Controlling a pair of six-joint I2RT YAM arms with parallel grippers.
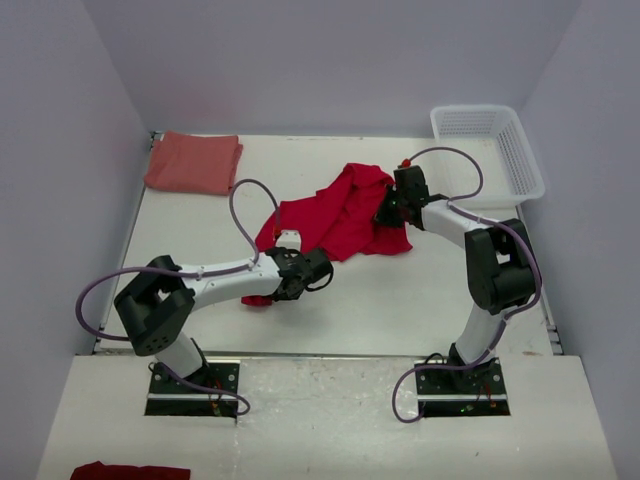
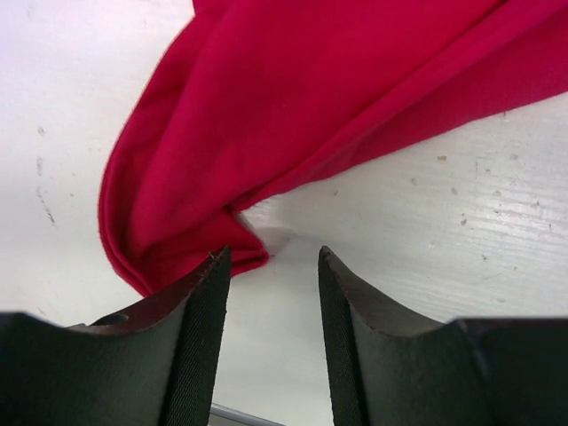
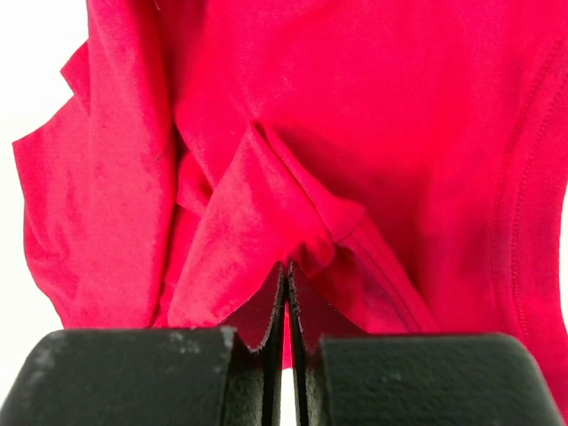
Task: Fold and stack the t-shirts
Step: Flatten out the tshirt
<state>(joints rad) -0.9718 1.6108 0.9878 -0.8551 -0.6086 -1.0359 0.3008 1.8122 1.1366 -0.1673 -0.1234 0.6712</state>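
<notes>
Dark red cloth (image 1: 130, 470): lies on the near ledge in front of the left arm's base, off the table (image 1: 420, 300); too little of it shows to say what it is
Left gripper (image 2: 271, 293): low over the table at the near-left end of the shirt, fingers parted with bare tabletop between them; a red corner lies just beside one finger, but nothing is pinched
Bright red t-shirt (image 1: 340, 215): mid-table, unfolded and rumpled, lying slantwise between the two grippers, with creases running across it
Right gripper (image 3: 288, 311): at the shirt's far-right side, fingers pressed together on a bunched ridge of the red cloth, several layers gathered at the tips
Feel of the cloth: judged light, thin and limp, so it will sag and double over wherever it is not held; it is not fragile and will likely drag rather than lift cleanly off the tabletop
Where to grip: best judged at a seamed edge or corner, one arm at each end of the same hem, so the shirt hangs flat; a pinch in the middle only gathers more folds
Salmon t-shirt (image 1: 193, 163): far-left corner, folded into a flat rectangle, well apart from both grippers; judged the base for the stack
White basket (image 1: 525, 165): far-right corner, apart from both shirts
</notes>
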